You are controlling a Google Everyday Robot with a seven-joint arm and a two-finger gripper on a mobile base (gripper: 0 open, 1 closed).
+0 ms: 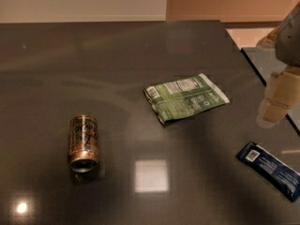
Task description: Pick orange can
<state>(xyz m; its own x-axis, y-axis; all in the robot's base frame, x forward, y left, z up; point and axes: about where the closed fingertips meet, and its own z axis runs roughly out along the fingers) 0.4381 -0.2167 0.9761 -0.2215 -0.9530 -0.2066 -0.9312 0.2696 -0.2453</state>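
Orange can, sideways on worktop, apt to roll if nudged by far-right gripper, empty, openness impossible to tell.

One dark table bearing one orange can, one green snack packet and one dark blue flat wrapper, three loose things in all, plus one gripper at the view's right edge, to the right of the packet.
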